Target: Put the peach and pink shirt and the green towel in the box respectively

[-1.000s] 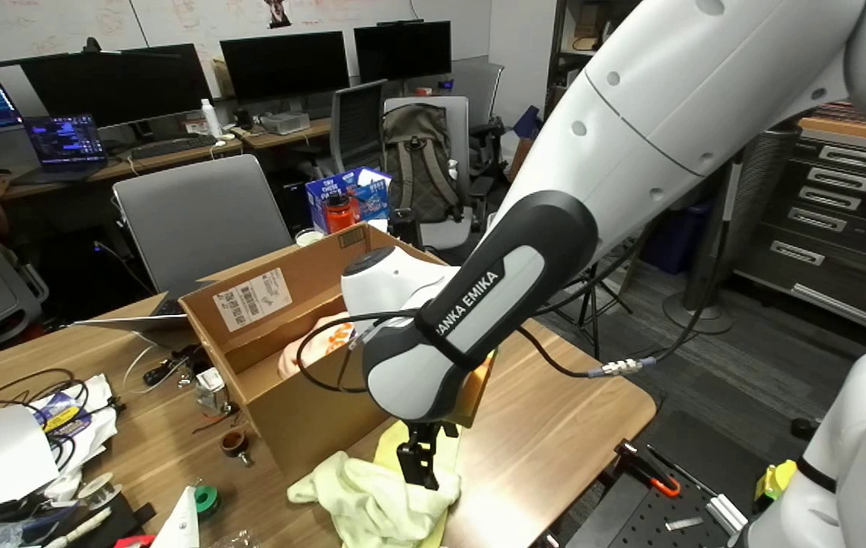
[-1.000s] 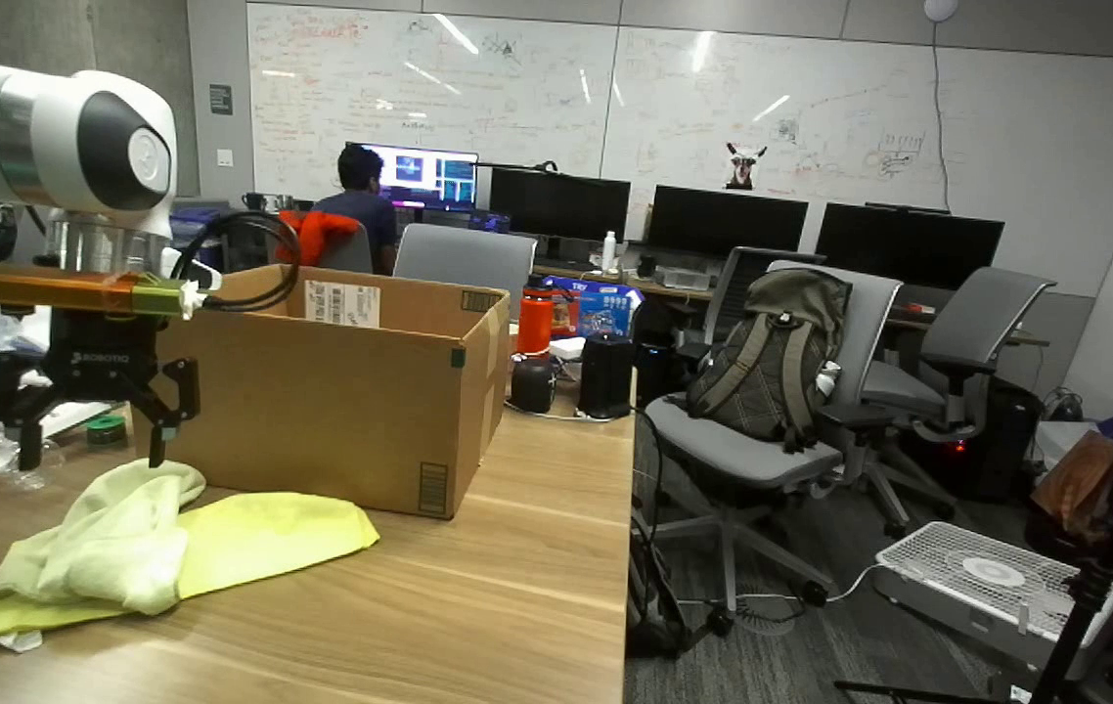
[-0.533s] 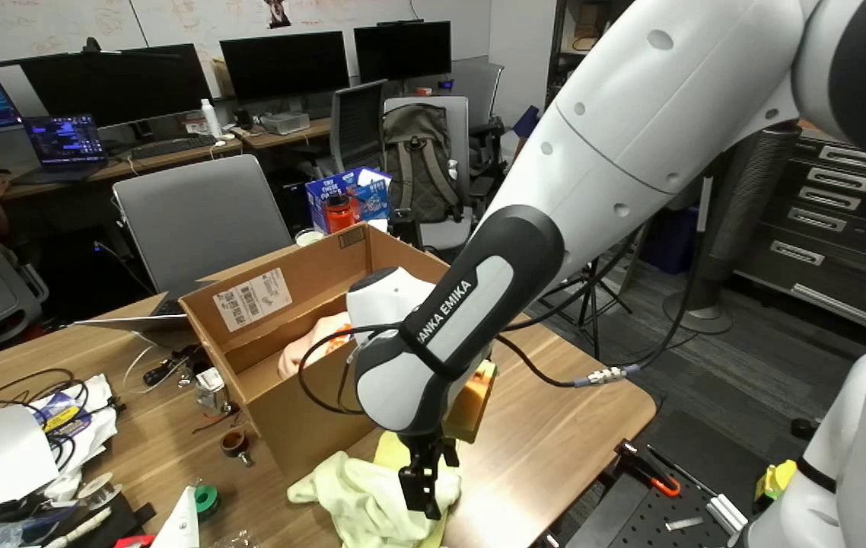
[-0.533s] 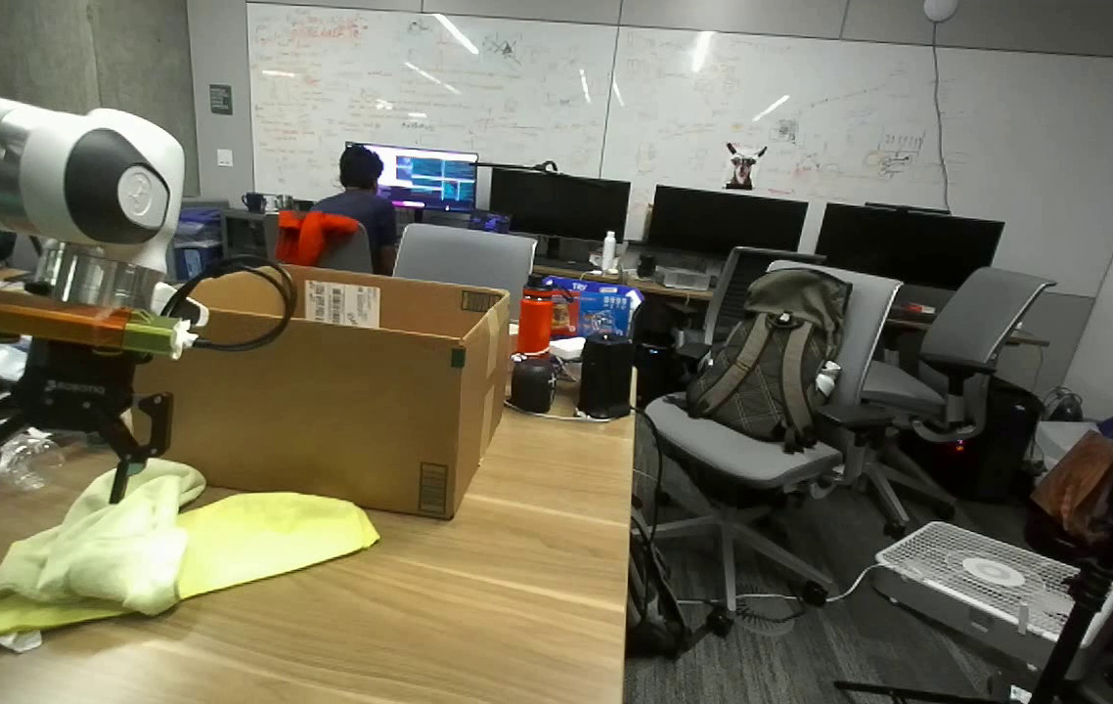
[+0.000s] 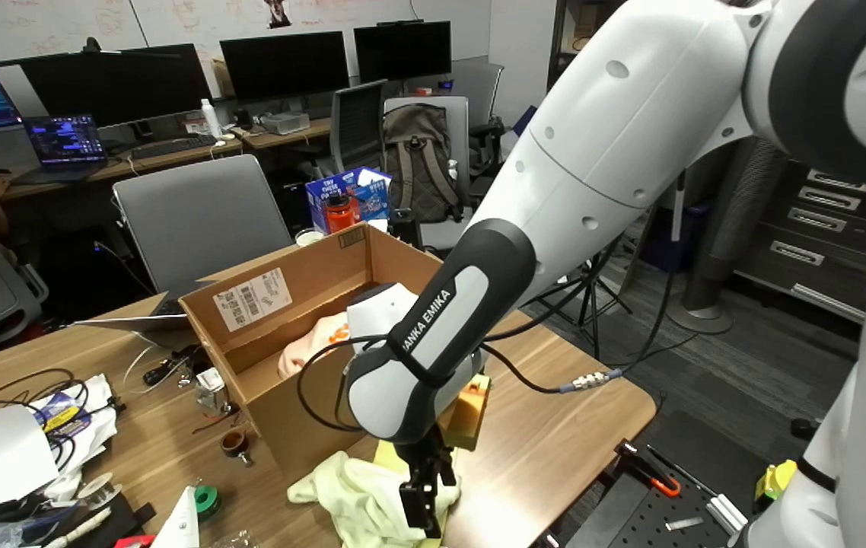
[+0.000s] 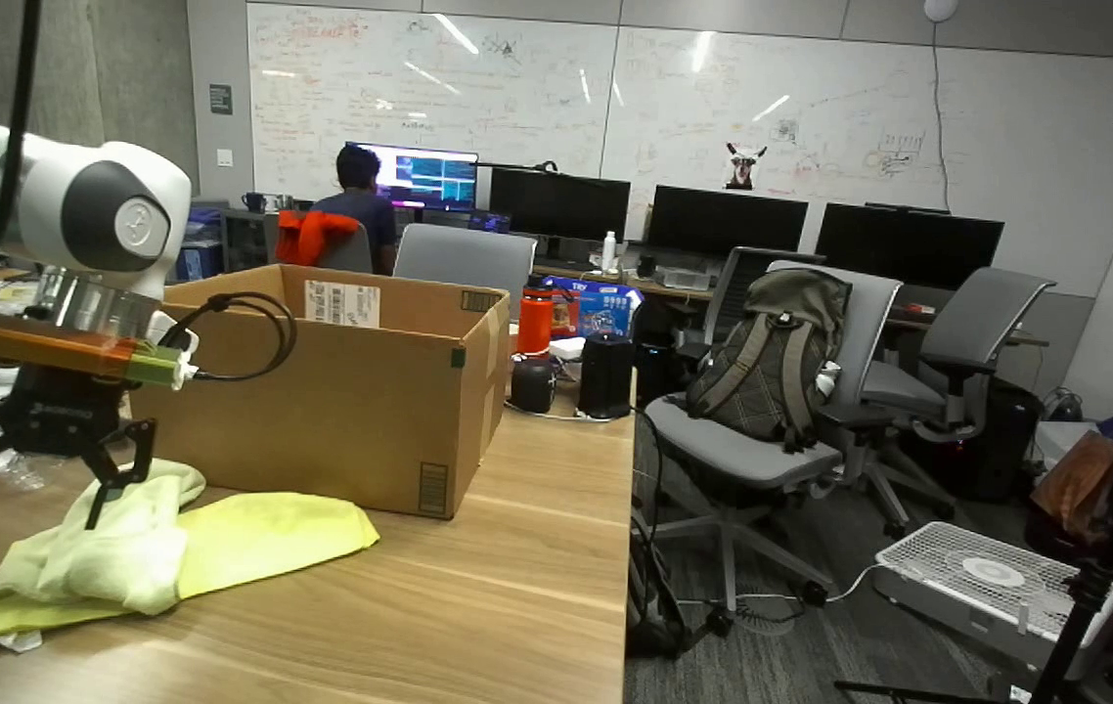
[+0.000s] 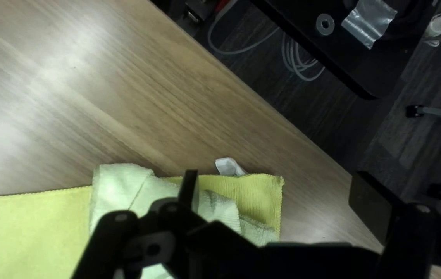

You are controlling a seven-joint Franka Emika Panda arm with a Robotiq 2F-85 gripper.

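The pale green towel lies crumpled on the table in front of the box. It also shows in an exterior view and the wrist view. A brighter yellow-green cloth spreads under it; I cannot tell whether they are one piece. The peach shirt with orange print lies inside the open cardboard box. My gripper is open and empty, above the towel's end. In the wrist view, one finger of the gripper is over the towel and the other is past it, over the table edge.
A green roll, cables, papers and small parts lie beside the box. An orange bottle and black devices stand behind it. The table edge is near the gripper, with a black cart surface beyond.
My gripper has come down and shifted toward the towel's near end, away from the box, tilting somewhat. It stays open. The towel, shirt and box have not moved.
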